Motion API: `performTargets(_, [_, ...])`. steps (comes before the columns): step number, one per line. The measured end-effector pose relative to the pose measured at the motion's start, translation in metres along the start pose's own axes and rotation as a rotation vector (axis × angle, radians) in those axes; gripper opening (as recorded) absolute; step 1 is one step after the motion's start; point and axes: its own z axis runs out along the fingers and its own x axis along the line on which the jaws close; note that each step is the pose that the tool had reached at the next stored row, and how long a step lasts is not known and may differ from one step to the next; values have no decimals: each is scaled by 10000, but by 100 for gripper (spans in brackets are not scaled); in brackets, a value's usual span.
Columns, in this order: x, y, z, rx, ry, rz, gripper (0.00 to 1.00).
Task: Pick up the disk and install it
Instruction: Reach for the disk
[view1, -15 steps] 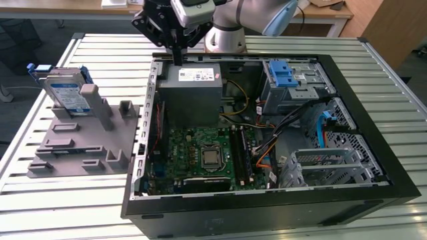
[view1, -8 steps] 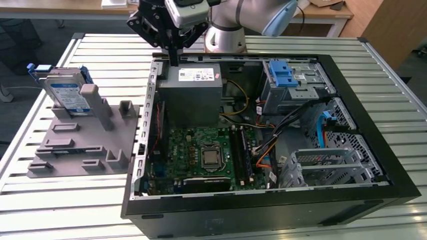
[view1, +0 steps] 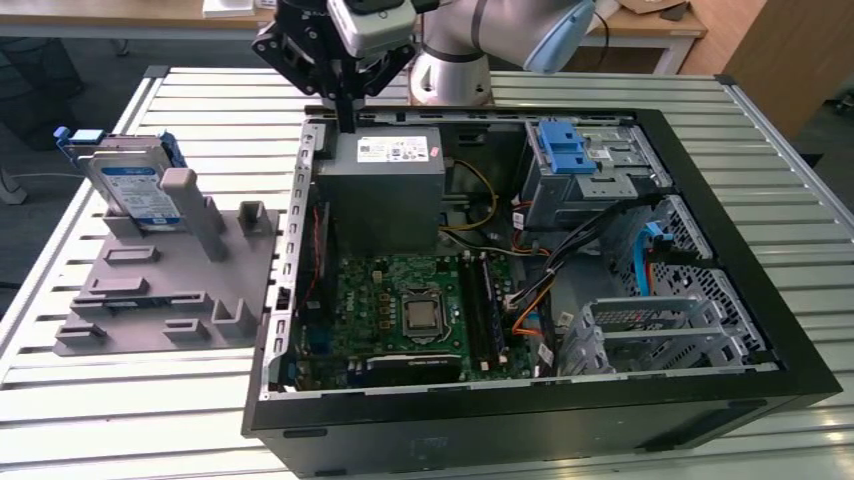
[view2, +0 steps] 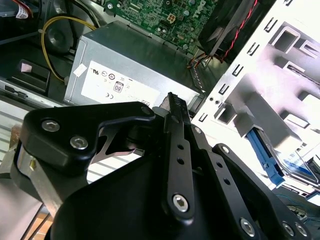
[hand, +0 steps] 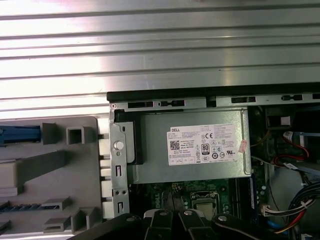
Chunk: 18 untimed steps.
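The disk (view1: 134, 190) stands upright in a slot at the far end of a grey holder (view1: 160, 295), towards the exterior view's left. It is silver-grey with a blue-and-white label and sits in a blue bracket. Its blue bracket also appears in the second wrist view (view2: 262, 150) and the first wrist view (hand: 20, 134). My gripper (view1: 347, 120) hangs over the back left corner of the open computer case (view1: 534, 420), just above the power-supply box (view1: 387, 190). Its black fingers (view2: 172, 107) are pressed together with nothing between them. The gripper (hand: 173, 220) is well apart from the disk.
Inside the case lie a green motherboard (view1: 400, 310), cables, a blue-latched drive cage (view1: 574, 160) and a metal bay (view1: 654, 330). The holder has several upright grey posts (view1: 200, 215). The slatted metal table (view1: 134, 400) surrounds both.
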Motion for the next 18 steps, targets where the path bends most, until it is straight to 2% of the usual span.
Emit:
performTargets(12, [21, -2, 7, -1, -1, 0, 11])
performTargets(14, [63, -6, 30, -1, 0, 0, 11])
performTargets(18, [71, -7, 33, -2, -2, 1, 11])
